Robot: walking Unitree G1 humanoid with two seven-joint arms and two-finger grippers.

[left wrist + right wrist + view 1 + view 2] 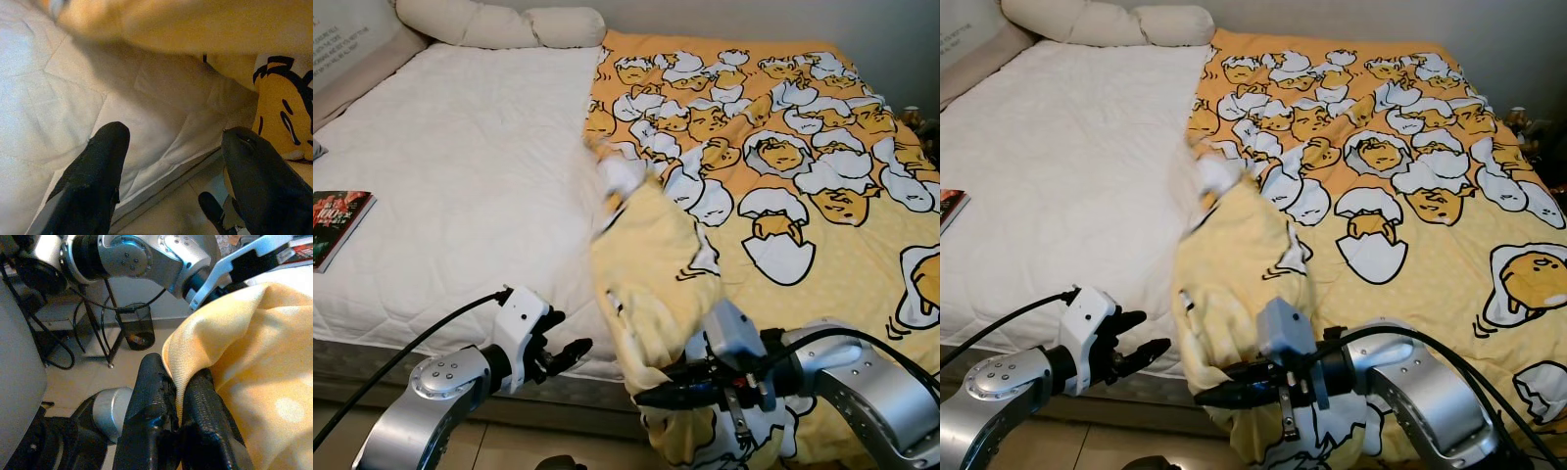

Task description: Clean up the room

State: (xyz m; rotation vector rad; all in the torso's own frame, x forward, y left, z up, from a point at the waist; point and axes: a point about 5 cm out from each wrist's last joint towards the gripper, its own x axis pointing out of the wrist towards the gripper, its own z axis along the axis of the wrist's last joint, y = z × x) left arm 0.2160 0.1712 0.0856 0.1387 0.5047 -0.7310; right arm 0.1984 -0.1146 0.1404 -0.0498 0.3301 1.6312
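- The right gripper sits at the foot edge of the bed, its jaws clenched on a bunched fold of the yellow blanket; the right wrist view shows the cloth pinched between the two black fingers.
- The blanket covers the right half of the bed, its long axis running from the foot up toward the pillows. Its left edge is crumpled into a ridge that rises from the held fold toward the middle of the bed.
- The white mattress half lies bare to the left of that ridge, with a book near its left edge.
- The left gripper hovers just left of the held fold, jaws released and holding nothing, pointing toward the cloth.
- Judgement: spreading calls for a pull leftward across the bare half; the left arm is nearer that side, the right already has the grip.
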